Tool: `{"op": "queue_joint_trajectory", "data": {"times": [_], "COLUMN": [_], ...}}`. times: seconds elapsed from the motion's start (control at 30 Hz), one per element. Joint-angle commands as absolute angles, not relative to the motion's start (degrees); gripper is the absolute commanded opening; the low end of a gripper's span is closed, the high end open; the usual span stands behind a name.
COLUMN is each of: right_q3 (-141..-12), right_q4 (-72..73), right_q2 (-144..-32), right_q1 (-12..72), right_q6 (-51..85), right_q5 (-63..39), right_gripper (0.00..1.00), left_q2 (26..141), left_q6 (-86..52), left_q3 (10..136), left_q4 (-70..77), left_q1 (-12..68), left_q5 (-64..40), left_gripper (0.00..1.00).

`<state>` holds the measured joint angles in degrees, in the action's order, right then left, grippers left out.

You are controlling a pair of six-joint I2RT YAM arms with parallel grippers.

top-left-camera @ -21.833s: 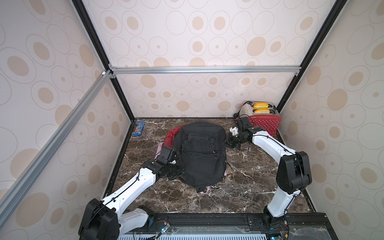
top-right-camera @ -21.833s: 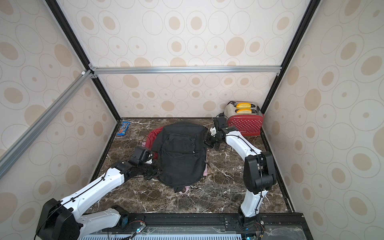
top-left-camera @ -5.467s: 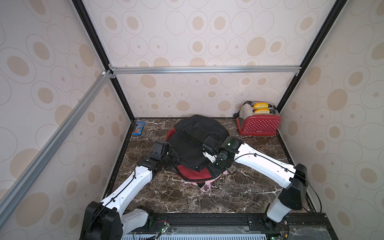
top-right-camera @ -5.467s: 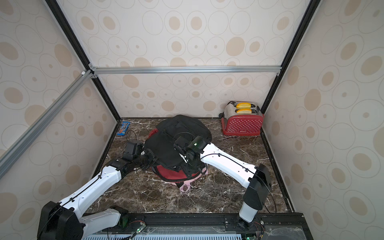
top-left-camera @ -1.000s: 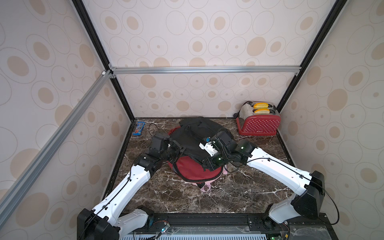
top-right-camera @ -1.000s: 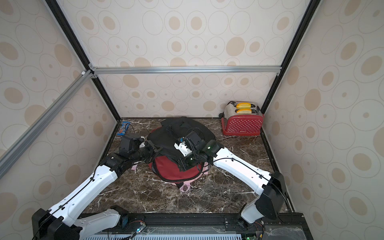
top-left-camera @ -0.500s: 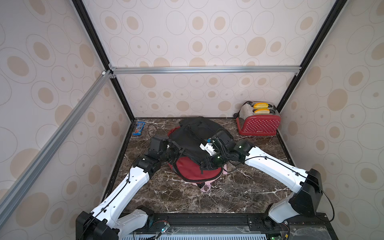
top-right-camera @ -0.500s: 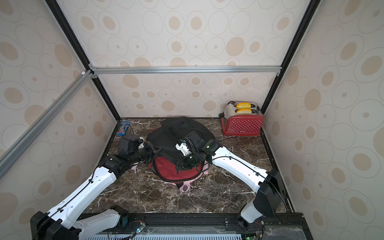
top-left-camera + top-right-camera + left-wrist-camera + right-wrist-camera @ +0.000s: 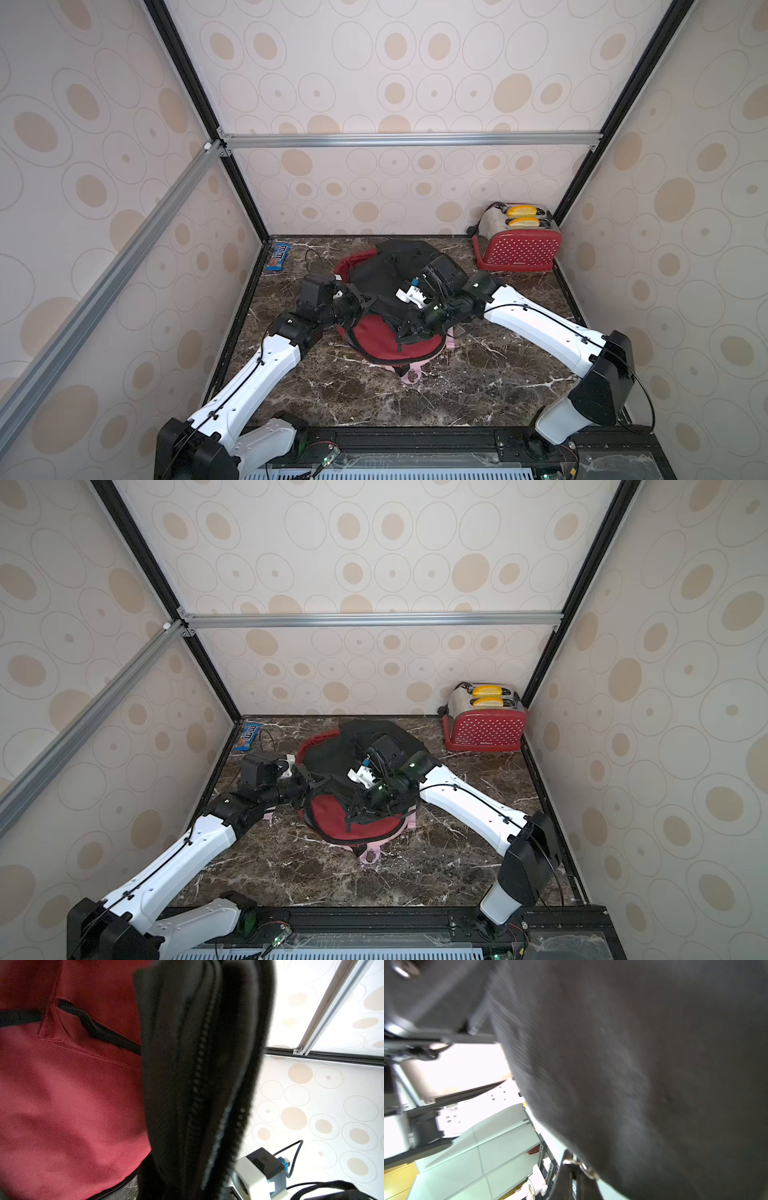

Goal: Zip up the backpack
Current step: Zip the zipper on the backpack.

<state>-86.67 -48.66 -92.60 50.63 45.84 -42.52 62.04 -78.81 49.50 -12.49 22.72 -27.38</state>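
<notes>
Top views both show a brown stone table (image 9: pixel 332 395). A black and red backpack (image 9: pixel 382 270) lies in the middle, toward the far side. A red toaster (image 9: pixel 517 249) sits far right. The left gripper (image 9: pixel 360 300) is pinched tight on the backpack's left edge. The right gripper (image 9: pixel 409 332) is pinched tight on its near black cloth. A blue candy bag (image 9: pixel 279 257) lies far left.

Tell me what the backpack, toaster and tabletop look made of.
The backpack: black woven fabric, matte, visible weave; red part fine woven fabric. The toaster: glossy red dotted sides, plastic or enamelled metal; silvery top. The tabletop: polished brown marble look with white veins, possibly laminate.
</notes>
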Motion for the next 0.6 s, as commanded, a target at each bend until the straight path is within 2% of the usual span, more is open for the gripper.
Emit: {"op": "queue_joint_trajectory", "data": {"times": [0.0, 0.43, 0.57], "right_q3": [-94.0, -117.5, -123.0], "right_q4": [-55.0, -66.1, -67.8], "right_q2": [-96.2, -112.5, -115.5], "right_q1": [51.2, 51.2, 51.0], "right_q6": [44.9, 41.6, 40.3], "right_q5": [-47.2, -47.8, -51.5], "right_gripper": [0.00, 0.00, 0.00], "left_q2": [59.7, 56.8, 56.9], "left_q6": [-76.7, -75.2, -75.5], "left_q3": [48.8, 45.9, 45.7], "left_q4": [-8.5, -11.2, -9.9], "left_q1": [22.7, 22.3, 22.0], "left_q5": [-27.8, -26.1, -26.8], "left_gripper": [0.00, 0.00, 0.00]}}
